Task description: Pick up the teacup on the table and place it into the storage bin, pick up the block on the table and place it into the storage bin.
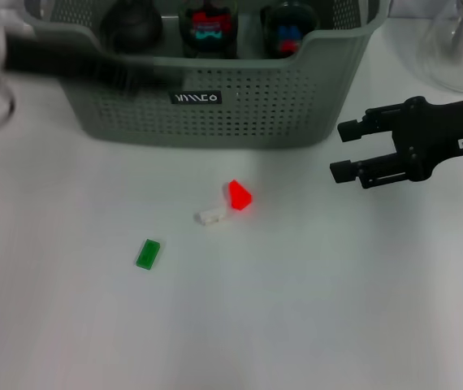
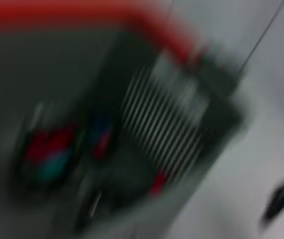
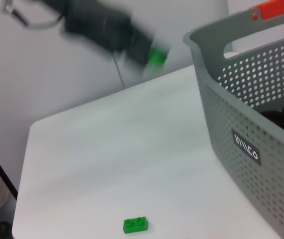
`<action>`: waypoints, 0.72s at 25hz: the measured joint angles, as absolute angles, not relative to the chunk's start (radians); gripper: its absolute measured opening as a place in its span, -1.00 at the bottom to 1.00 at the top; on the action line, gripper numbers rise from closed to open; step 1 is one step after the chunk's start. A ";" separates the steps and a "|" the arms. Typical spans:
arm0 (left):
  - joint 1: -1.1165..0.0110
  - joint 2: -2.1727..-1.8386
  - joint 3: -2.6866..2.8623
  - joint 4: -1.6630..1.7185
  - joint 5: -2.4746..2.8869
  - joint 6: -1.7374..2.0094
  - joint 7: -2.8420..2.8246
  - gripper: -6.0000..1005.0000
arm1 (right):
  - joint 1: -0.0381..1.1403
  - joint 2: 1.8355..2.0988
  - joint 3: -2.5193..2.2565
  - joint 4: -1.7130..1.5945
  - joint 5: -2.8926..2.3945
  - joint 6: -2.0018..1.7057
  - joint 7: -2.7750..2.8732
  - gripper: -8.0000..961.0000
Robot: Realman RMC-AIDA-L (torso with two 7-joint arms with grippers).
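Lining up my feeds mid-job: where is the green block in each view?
Head view: green block on the table, lower left of centre, in front of the bin.
Left wrist view: not in it.
Right wrist view: near the bottom edge.
Shared landmark: the bin's label.

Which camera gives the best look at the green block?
The head view: the green block lies unobstructed on the table, left of the red one. The right wrist view also shows it, near the frame's edge. The left wrist view doesn't.
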State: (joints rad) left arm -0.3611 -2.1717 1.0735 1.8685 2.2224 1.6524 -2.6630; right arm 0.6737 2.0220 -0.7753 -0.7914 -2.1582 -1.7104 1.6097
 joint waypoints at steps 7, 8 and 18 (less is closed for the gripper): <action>-0.583 -2.147 0.918 1.570 2.149 1.412 -2.508 -0.17 | 0.678 2.028 -0.762 -0.782 -2.158 -1.707 1.623 0.63; -0.618 -2.138 0.918 1.523 2.174 1.375 -2.504 -0.17 | 0.677 2.028 -0.762 -0.781 -2.158 -1.706 1.624 0.63; -0.995 -2.095 0.951 1.062 2.719 1.093 -2.623 -0.17 | 0.677 2.031 -0.761 -0.781 -2.158 -1.701 1.626 0.63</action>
State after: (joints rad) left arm -0.9953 -2.0955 0.9510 1.0617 2.7194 1.0929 -2.6226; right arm 0.6766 2.0312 -0.7606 -0.7807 -2.1584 -1.7010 1.6264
